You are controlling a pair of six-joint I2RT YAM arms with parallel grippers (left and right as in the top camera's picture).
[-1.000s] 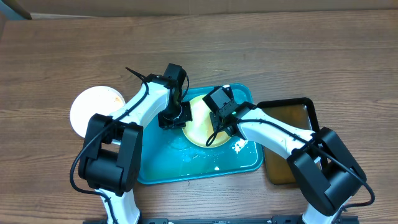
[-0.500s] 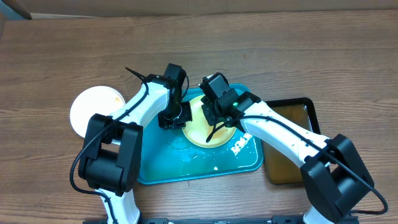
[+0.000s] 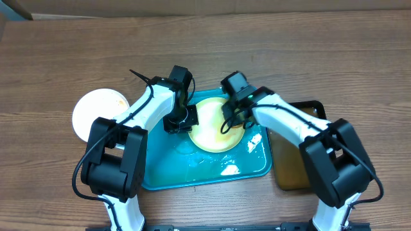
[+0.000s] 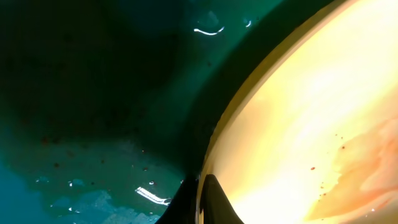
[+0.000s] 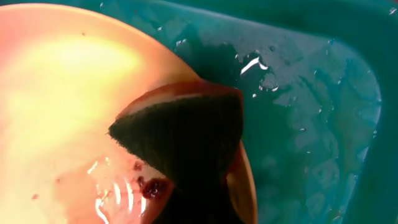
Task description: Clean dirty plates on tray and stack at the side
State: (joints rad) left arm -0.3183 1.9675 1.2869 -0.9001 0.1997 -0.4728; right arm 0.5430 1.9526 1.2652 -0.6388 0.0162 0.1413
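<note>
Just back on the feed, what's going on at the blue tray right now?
The left gripper is clamped on the rim of a pale plate lying in the turquoise tray, steadying it. The right gripper presses a dark sponge onto the plate's right side, where a red smear shows in a wet film. One white plate sits on the table left of the tray. A black tray of brownish water is on the right.

Wooden table bears turquoise tray; black tray; white plate, perhaps stacked.
</note>
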